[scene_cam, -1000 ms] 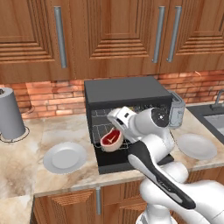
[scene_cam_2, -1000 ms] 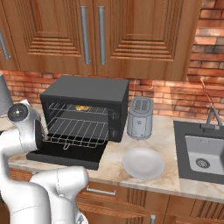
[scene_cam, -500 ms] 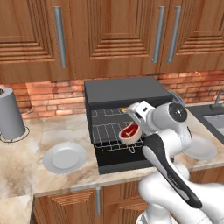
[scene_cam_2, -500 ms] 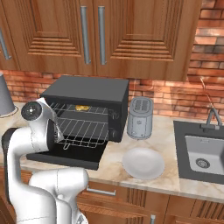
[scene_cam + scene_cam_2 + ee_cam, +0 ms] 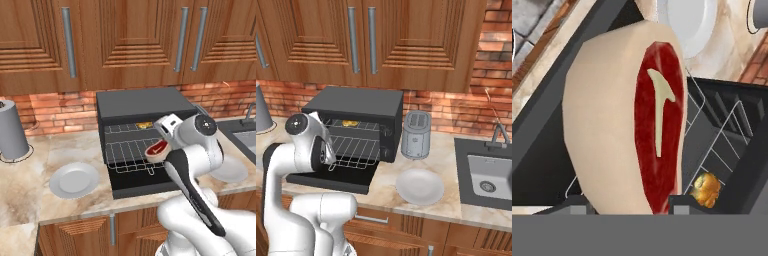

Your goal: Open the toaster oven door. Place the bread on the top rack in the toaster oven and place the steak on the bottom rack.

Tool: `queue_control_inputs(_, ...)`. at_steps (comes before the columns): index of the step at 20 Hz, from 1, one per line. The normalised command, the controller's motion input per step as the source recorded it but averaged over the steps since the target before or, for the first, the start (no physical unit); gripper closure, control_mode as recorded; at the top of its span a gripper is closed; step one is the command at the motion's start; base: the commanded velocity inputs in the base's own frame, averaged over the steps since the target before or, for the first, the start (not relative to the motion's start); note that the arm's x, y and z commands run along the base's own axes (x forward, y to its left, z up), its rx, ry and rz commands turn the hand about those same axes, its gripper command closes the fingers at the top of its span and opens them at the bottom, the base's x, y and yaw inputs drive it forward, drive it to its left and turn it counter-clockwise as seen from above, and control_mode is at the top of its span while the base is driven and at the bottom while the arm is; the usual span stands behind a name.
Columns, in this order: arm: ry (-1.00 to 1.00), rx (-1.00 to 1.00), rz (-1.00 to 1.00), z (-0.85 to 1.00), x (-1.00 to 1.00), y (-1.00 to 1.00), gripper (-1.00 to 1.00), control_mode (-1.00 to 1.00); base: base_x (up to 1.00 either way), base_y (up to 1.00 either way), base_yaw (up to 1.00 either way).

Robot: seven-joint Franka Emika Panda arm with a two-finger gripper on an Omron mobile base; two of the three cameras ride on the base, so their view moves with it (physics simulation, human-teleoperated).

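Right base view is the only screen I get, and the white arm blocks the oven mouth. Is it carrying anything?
Observer: Yes. The pincer grips the steak, its red face showing in the hand view.
Operator: Where is the meat?
Observer: In the left base view it hangs over the front right of the pulled-out bottom rack; I cannot tell if it touches.
Operator: Anything left of the toaster oven?
Observer: A bare white plate on the counter.
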Motion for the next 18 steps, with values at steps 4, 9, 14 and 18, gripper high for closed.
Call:
queue_control_inputs(4,-0.12,0.08,-0.04,-0.51,0.0,0.0,1.0,-1.0,0.0,0.0,0.0)
queue_control_inputs(9,-0.03,0.13,-0.01,-0.45,0.0,-0.28,1.0,-1.0,0.0,0.0,0.0)
queue_control_inputs(14,0.0,0.15,0.0,-0.51,0.02,-0.46,1.0,-1.0,0.0,0.0,0.0)
queue_control_inputs(18,0.0,0.15,0.04,-0.46,0.1,-0.08,1.0,-1.0,0.0,0.0,0.0)
